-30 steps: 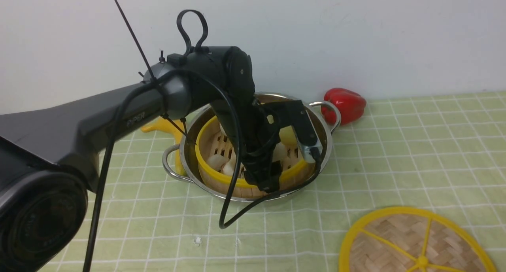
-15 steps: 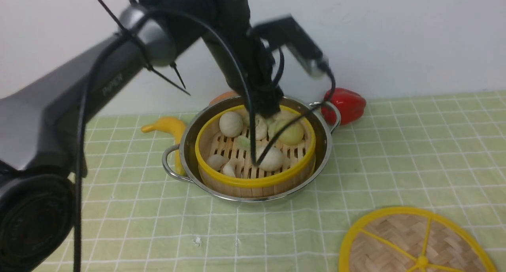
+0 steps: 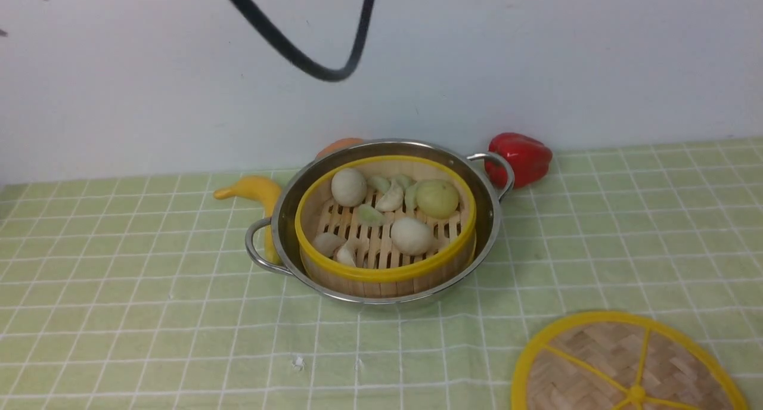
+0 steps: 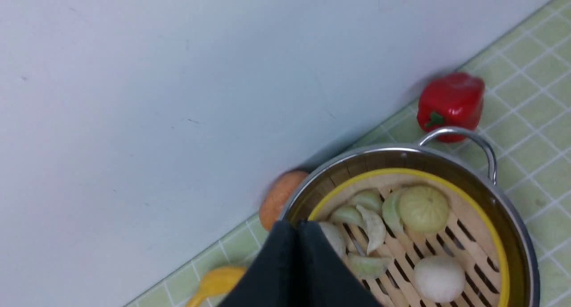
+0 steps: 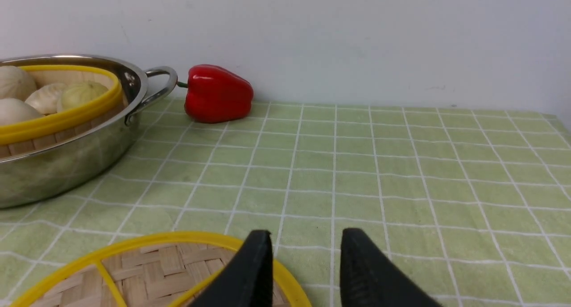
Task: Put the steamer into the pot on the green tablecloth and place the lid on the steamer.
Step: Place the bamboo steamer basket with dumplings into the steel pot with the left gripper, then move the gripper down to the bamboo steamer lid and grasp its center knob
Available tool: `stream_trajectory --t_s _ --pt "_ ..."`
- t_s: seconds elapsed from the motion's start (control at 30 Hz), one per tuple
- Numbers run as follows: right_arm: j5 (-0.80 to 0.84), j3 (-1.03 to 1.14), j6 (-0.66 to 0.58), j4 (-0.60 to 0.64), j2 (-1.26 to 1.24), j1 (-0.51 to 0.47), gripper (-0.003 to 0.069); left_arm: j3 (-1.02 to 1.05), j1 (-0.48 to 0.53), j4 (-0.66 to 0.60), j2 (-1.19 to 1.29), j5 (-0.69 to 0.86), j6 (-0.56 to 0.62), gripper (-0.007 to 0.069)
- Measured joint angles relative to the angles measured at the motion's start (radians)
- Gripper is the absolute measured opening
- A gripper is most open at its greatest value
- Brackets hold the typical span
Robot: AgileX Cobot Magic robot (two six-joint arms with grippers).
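The steamer (image 3: 386, 273), with pale buns and dumplings on its slats, sits inside the steel pot (image 3: 285, 210) on the green tablecloth (image 3: 626, 231). The lid (image 3: 620, 362) lies flat on the cloth at the front right, apart from the pot. In the left wrist view my left gripper (image 4: 297, 229) is shut and empty, held high above the far rim of the pot (image 4: 513, 217) and steamer (image 4: 450, 235). In the right wrist view my right gripper (image 5: 305, 238) is open and empty, held well above the table, short of the lid's far edge. Neither gripper shows in the front view.
A red pepper (image 3: 520, 157) lies by the pot's right handle against the white wall. A yellow banana (image 3: 253, 190) lies by the pot's left handle. An orange object (image 3: 340, 146) is partly hidden behind the pot. A black cable (image 3: 310, 64) hangs at the top.
My left arm has risen from the steamer and left the front view; only its cable shows. The steamer stays in the pot. The lid has not moved.
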Motion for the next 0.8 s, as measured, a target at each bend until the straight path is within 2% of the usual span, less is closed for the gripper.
stream_trajectory --t_s 0.47,0.6,0.7,0.73,0.8 --pt "0.000 0.000 0.000 0.000 0.000 0.000 0.0240 0.058 0.000 0.008 -0.041 0.001 -0.012 -0.0010" --pt "0.000 0.000 0.000 0.000 0.000 0.000 0.0240 0.259 0.000 0.006 -0.128 -0.049 -0.016 -0.0006" --pt "0.000 0.000 0.000 0.000 0.000 0.000 0.0240 0.558 0.003 0.008 -0.310 -0.227 -0.016 0.0002" --pt "0.000 0.000 0.000 0.000 0.000 0.000 0.0240 0.594 0.005 0.008 -0.321 -0.239 -0.016 0.0001" --pt "0.000 0.000 0.000 0.000 0.000 0.000 0.0240 0.760 0.021 -0.001 -0.442 -0.356 -0.016 0.0009"
